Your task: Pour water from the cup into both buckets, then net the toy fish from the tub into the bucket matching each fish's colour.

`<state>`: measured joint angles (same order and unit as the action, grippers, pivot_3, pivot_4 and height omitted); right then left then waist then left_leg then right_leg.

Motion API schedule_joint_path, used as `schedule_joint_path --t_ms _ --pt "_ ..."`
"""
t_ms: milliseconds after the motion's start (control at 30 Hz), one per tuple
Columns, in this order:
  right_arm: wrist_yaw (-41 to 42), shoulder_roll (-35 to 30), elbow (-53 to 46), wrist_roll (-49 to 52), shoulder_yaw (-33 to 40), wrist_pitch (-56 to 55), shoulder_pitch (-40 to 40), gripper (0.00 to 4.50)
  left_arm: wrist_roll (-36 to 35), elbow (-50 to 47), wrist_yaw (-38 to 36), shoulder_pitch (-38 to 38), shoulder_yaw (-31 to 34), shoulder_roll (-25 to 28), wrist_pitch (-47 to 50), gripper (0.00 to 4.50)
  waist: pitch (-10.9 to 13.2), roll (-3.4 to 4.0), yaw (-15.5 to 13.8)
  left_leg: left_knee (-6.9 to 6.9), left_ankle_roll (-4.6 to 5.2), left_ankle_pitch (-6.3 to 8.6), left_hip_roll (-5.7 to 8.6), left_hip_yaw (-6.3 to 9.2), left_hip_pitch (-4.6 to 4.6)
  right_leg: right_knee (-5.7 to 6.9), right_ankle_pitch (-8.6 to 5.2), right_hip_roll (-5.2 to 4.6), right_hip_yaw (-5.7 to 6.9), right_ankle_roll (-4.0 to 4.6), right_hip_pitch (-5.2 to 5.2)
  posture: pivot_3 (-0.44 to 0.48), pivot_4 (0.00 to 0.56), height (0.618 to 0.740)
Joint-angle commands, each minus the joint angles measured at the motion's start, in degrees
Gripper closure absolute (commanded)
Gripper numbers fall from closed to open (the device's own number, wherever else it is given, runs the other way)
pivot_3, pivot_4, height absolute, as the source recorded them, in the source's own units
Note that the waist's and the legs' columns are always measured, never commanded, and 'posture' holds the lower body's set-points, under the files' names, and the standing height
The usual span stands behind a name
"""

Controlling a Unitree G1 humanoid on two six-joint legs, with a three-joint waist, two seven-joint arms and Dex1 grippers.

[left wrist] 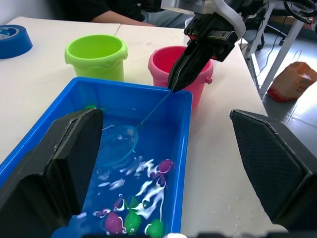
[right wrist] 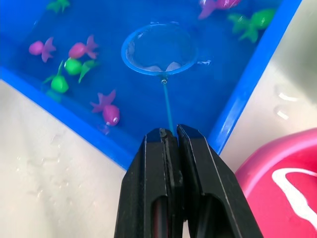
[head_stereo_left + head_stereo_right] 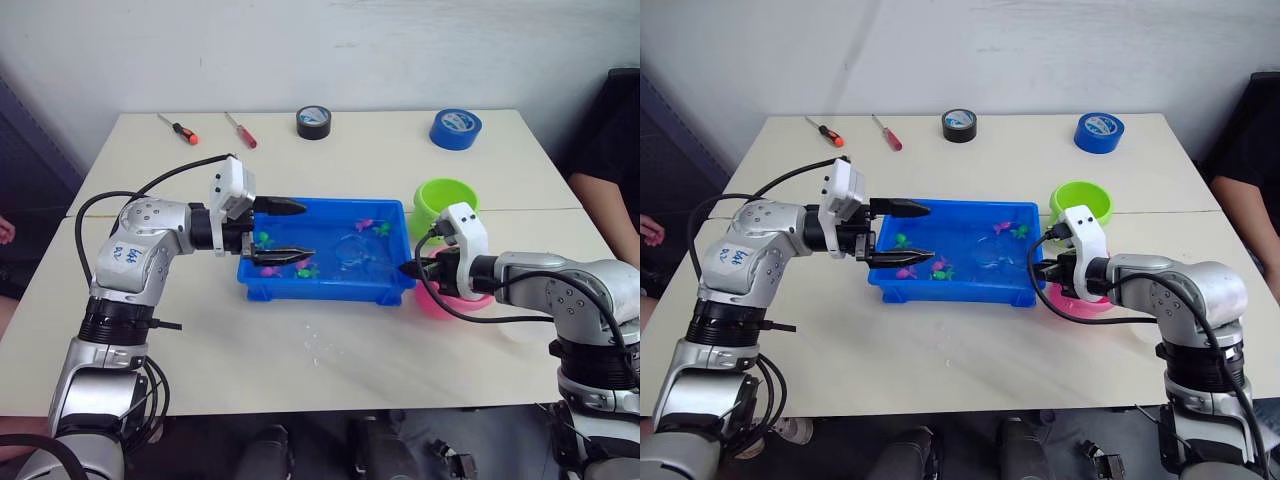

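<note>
Pointing from right hand [image 2: 169, 133] into tub [image 2: 247, 89]: net [image 2: 159, 48], hoop foremost.

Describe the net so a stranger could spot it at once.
Find the blue tub in the middle of the table. The net lies inside it in the water, its thin handle pinched by the right gripper. Unlike the small pink and green toy fish around it, it is a light blue hoop with clear mesh.

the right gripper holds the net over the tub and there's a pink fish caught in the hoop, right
Not quite. The right gripper does hold the net by its handle over the tub, but the hoop is empty. The right wrist view shows the fish lying outside it.
</note>
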<state>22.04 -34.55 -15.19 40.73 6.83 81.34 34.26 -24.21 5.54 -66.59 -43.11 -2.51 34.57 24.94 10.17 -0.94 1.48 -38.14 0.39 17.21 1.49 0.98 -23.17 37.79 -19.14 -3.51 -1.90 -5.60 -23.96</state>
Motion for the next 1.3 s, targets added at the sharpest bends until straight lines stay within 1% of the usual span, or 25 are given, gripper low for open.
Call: schedule_joint_path --t_ms 33,233,433,567,667,767,967,1033,1100,1200,1300 --pt "-0.03 -0.09 2.32 -2.33 -0.50 -2.26 0.90 4.50 -0.06 -0.22 -0.05 -1.16 0.81 0.49 -0.32 0.05 0.00 0.00 0.01 0.00 0.00 0.00 0.00 0.00 0.00 0.00 0.00 0.00 0.00 0.00 0.00 0.000 0.150 0.736" --pt "-0.70 1.33 7.76 -7.71 -2.48 -9.59 3.48 4.50 0.40 -0.95 0.47 -0.69 0.89 1.03 -0.72 0.05 0.00 0.00 0.05 0.00 -0.02 -0.01 0.00 -0.01 0.01 0.02 0.00 0.01 0.01 0.00 -0.01 0.000 0.150 0.736" --pt "0.66 1.52 8.59 -10.43 -3.71 -14.48 4.47 4.50 -0.03 -2.03 0.73 -0.05 1.19 1.62 -0.29 0.05 0.00 0.00 0.03 -0.01 -0.03 -0.02 0.01 -0.01 0.00 0.01 0.00 0.00 0.01 0.00 -0.01 0.000 0.150 0.736" --pt "3.12 -0.48 4.78 -10.62 -5.35 -14.69 3.34 4.50 -0.18 -2.17 0.90 0.14 1.24 1.79 -0.20 0.05 0.00 0.00 0.03 -0.01 -0.04 -0.02 0.01 -0.01 0.00 0.03 0.00 0.00 0.01 0.00 -0.01 0.000 0.150 0.736" --pt "5.49 -3.77 0.36 -11.70 -7.71 -16.23 1.09 4.50 -0.32 -1.78 0.92 -0.02 1.22 1.70 -0.18 0.05 0.00 0.00 0.01 0.00 -0.04 -0.02 0.01 0.00 0.00 0.02 0.00 0.01 0.02 0.00 -0.02 0.000 0.150 0.736" --pt "6.59 -5.70 -3.53 -11.59 -7.94 -16.94 -1.08 4.50 -0.15 -0.81 0.83 -0.51 0.98 1.36 -0.53 0.05 0.00 0.00 -0.03 -0.01 -0.03 -0.02 0.01 0.00 -0.01 0.00 0.00 0.00 0.01 0.00 -0.01 0.000 0.150 0.736" --pt "7.87 -6.77 -8.44 -10.53 -5.95 -17.16 -4.40 4.50 -0.02 0.27 0.32 -1.35 0.58 0.67 -0.94 0.05 0.00 0.00 0.01 -0.02 -0.02 -0.02 0.00 0.00 0.00 0.02 0.00 0.01 0.01 0.00 -0.01 0.000 0.150 0.736" --pt "8.91 -8.15 -11.98 -10.33 -4.07 -18.92 -6.79 4.50 -0.63 0.69 -0.49 -1.91 0.47 0.21 -0.46 0.05 0.00 0.00 -0.11 -0.03 -0.02 -0.02 0.00 0.00 0.00 0.02 0.00 0.01 0.01 0.00 -0.01 0.000 0.150 0.736" --pt "9.59 -9.25 -15.03 -9.64 -1.68 -19.69 -8.84 4.50 -1.18 1.02 -1.24 -2.31 0.43 -0.18 0.06 0.05 0.00 0.00 -0.36 -0.02 -0.02 -0.01 0.01 0.01 -0.01 0.01 0.00 0.01 0.02 0.00 -0.01 0.000 0.150 0.736" --pt "11.92 -12.29 -21.25 -8.29 4.45 -21.71 -14.31 4.50 -2.70 1.81 -2.78 -2.97 0.42 -1.35 1.22 0.05 0.00 0.00 -1.04 -0.04 -0.01 -0.01 0.02 0.00 -0.03 -0.01 0.00 0.00 0.02 0.00 0.01 0.000 0.150 0.736" --pt "12.57 -14.37 -25.75 -8.18 10.21 -22.82 -20.03 4.50 -2.26 4.10 -3.53 -3.83 -0.09 -2.60 1.01 0.05 0.00 0.00 -1.66 -0.05 0.01 0.00 0.02 0.00 -0.02 -0.05 0.00 0.01 0.02 0.00 0.03 0.000 0.150 0.736"
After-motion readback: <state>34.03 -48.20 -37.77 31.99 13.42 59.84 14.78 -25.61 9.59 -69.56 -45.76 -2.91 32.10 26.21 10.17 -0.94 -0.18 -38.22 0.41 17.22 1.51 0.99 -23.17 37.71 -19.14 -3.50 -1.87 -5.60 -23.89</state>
